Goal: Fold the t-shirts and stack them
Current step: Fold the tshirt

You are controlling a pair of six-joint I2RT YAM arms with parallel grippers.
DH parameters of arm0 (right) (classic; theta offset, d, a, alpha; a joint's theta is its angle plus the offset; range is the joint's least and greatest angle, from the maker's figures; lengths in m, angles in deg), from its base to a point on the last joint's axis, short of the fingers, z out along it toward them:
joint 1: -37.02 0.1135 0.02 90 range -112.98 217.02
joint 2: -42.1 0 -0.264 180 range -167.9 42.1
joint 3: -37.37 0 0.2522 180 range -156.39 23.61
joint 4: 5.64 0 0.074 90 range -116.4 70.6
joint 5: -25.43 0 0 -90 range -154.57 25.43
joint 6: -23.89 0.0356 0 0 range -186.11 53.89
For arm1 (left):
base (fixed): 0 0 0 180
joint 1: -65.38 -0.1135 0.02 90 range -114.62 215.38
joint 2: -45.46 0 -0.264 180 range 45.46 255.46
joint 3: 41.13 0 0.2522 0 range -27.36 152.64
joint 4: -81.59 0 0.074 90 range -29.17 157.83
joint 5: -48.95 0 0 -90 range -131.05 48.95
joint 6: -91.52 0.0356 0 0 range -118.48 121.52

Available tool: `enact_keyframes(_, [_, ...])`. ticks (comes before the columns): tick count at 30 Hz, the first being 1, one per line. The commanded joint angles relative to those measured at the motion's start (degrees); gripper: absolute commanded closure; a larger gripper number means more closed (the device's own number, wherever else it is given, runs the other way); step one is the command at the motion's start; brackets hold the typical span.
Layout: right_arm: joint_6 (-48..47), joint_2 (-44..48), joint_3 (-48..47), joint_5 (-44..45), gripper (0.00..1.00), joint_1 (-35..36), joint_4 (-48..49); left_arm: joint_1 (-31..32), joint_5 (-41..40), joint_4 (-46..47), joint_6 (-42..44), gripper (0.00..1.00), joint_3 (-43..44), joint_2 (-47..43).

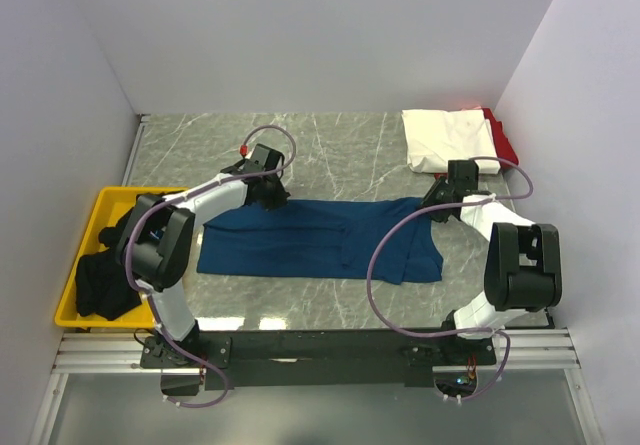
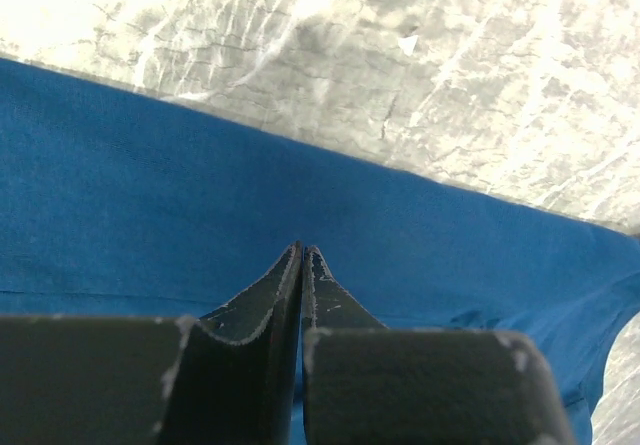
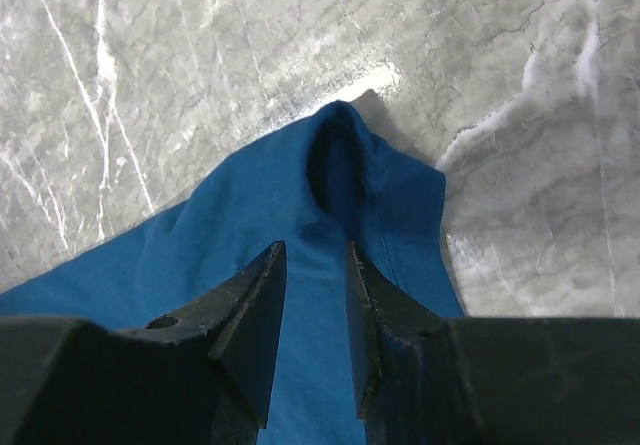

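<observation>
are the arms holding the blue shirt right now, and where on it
Only the left seems to pinch the blue t-shirt: left gripper on its far-left edge, right gripper still part open over its far-right corner.

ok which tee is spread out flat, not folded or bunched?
The navy-blue t-shirt, laid out between both arms mid-table. The white t-shirt sits folded on the red one far right; the black ones are bunched in the yellow bin.

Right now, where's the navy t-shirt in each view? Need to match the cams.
Top external: navy t-shirt spread flat at table centre, between the two grippers.
Left wrist: fills the lower part of the picture, its edge running diagonally against the marble.
Right wrist: a bunched corner pointing up from the fingertips.
Shared landmark: grey marble tabletop beyond the shirt's edge.
</observation>
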Motion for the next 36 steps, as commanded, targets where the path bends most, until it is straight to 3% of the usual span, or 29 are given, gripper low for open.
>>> enact_keyframes(1, [-0.36,-1.38,0.63,-0.73,0.62,0.04,2.83,-0.61,0.45,1.42,-0.64,0.91,2.57,0.33])
enact_keyframes(19, [-0.18,-3.32,3.01,-2.49,0.63,1.09,4.41,-0.70,0.89,2.04,-1.17,0.92,2.66,3.58])
enact_keyframes(28, [-0.45,-0.08,2.48,-2.49,0.98,1.09,2.22,-0.88,0.37,2.04,-1.60,0.92,2.13,3.85])
enact_keyframes(36, [-1.24,6.70,4.23,-1.08,1.00,1.09,-1.48,-1.06,-0.08,1.95,-2.22,0.92,1.43,3.58])
